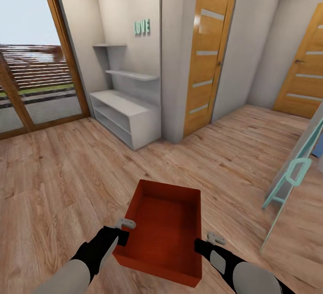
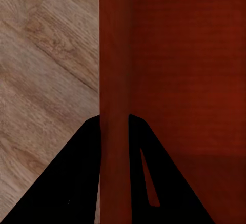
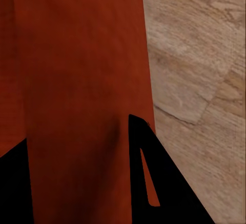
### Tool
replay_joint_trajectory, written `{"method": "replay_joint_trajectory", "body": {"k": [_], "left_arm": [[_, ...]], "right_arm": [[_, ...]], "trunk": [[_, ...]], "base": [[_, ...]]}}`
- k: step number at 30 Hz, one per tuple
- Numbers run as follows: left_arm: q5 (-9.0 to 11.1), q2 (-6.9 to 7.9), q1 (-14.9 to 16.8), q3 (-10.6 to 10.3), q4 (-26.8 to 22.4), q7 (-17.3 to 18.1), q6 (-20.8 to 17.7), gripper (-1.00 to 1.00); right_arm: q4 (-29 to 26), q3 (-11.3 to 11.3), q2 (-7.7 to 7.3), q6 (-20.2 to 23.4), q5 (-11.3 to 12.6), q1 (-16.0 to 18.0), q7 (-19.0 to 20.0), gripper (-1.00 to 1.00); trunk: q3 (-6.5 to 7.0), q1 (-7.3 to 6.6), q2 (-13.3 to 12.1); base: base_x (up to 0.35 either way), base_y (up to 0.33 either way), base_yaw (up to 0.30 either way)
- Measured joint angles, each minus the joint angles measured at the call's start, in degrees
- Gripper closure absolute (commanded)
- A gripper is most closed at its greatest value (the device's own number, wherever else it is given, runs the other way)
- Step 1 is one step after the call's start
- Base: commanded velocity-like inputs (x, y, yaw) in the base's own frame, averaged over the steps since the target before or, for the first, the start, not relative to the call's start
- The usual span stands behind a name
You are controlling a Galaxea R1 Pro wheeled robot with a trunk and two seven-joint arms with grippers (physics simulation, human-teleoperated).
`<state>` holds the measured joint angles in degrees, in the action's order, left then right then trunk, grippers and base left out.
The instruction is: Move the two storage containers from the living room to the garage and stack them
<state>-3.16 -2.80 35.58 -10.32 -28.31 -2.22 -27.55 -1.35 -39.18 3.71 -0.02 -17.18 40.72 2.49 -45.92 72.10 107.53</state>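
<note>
An orange-red, lidless storage container [image 1: 163,233] hangs in front of me above the pale wood-plank floor, carried between both arms. My left gripper [image 1: 122,236] is shut on its left wall, and the left wrist view shows that thin wall [image 2: 115,106] pinched between the two black fingers [image 2: 77,183]. My right gripper [image 1: 198,244] is shut on the right wall; in the right wrist view the red wall [image 3: 82,96] runs between the black fingers [image 3: 159,183]. The container's inside is empty.
Ahead stands a white shelf unit [image 1: 128,114] in an alcove with teal "LOVE" letters [image 1: 141,27]. A wood-panelled door [image 1: 210,52] is just right of it, another door [image 1: 305,76] at far right. A glass patio door [image 1: 31,61] is left, a teal-framed panel [image 1: 294,173] leans at right.
</note>
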Motion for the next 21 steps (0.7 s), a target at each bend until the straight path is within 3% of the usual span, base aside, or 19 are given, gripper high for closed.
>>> {"method": "replay_joint_trajectory", "body": {"k": [21], "left_arm": [[-0.04,-0.02,0.0,0.03,0.0,0.0,0.0,1.0]], "right_arm": [[0.01,0.0,-0.02,0.0,0.01,0.0,0.01,1.0]], "trunk": [[0.0,0.0,0.0]], "base": [[0.341,0.0,0.0]]}}
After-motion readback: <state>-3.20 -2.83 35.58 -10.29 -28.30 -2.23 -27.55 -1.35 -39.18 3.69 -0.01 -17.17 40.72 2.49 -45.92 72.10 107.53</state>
